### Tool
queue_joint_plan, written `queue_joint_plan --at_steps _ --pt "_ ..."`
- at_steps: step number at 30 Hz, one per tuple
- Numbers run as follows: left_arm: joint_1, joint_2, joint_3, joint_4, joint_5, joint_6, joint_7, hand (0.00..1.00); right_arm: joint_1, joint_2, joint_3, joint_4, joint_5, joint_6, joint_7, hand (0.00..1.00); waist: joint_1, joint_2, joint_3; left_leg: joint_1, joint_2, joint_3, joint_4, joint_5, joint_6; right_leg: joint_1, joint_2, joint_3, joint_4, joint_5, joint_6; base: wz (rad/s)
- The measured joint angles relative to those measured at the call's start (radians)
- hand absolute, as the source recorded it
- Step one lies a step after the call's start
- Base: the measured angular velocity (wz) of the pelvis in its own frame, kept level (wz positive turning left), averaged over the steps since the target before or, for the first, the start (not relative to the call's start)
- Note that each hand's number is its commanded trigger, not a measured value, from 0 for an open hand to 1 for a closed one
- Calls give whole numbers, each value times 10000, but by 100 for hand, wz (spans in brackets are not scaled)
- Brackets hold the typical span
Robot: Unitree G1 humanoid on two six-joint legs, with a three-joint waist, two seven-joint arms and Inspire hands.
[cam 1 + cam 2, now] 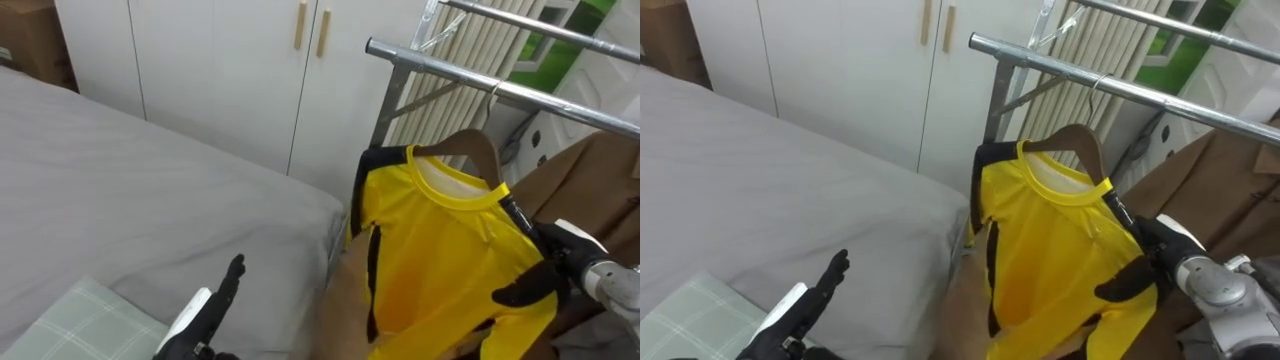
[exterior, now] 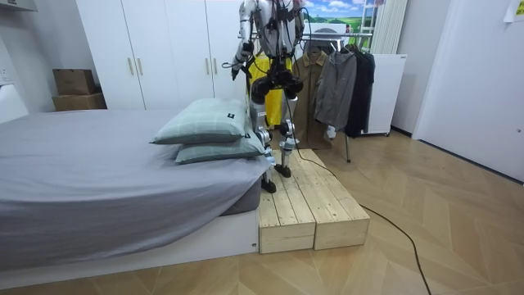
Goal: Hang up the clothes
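Observation:
A yellow shirt (image 1: 440, 260) with black trim hangs on a wooden hanger (image 1: 472, 145). The hanger's wire hook reaches up to the metal rail (image 1: 440, 65) of the clothes rack. My right hand (image 1: 540, 275) comes in from the lower right, its dark fingers curled on the shirt's shoulder at the hanger's end. Over the bed at the lower left, my left hand (image 1: 212, 308) is held out with straight fingers and holds nothing. In the room view I stand on a wooden platform (image 2: 303, 205) between the bed and the rack, with the yellow shirt (image 2: 260, 70) in front of me.
A grey bed (image 1: 120, 180) with a checked green pillow (image 1: 70, 320) lies to my left. White wardrobe doors (image 1: 230, 60) stand behind it. A brown garment (image 1: 590, 170) hangs on the rail at the right, and dark clothes (image 2: 340, 82) fill the rack further along.

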Motion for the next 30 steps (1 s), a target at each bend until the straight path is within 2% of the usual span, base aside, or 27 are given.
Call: queue_joint_plan --at_steps 7,13,16,25,30 --pt "-11 -8 -8 1 4 19 1 0 -19 0 -2 -22 19 0 -2 0 -51 7 3 -56 -3 6 0 1 0 -68 6 14 3 0 0 0" --pt "-17 49 4 -43 -8 15 66 0 -26 -3 -3 -433 77 -7 -24 0 -183 113 1 -107 -12 14 -11 1 1 -172 -2 21 36 0 0 -1" --pt "-88 59 -19 -89 -8 -46 68 0 -32 -7 -63 -700 150 -124 -112 0 -219 121 -4 -167 -2 13 0 7 -1 -226 2 17 44 3 -4 0" --pt "-127 149 17 -318 -307 -267 70 0 -363 -70 -118 -918 492 -153 -226 0 -402 105 -2 -195 -19 -36 -13 27 -11 -228 -32 12 17 5 -6 1" --pt "-135 288 22 -259 -394 -456 248 0 -333 -136 -297 -1597 499 -516 -602 0 -684 99 0 -238 -22 -59 1 28 -10 -231 -14 -28 -9 4 -4 2"
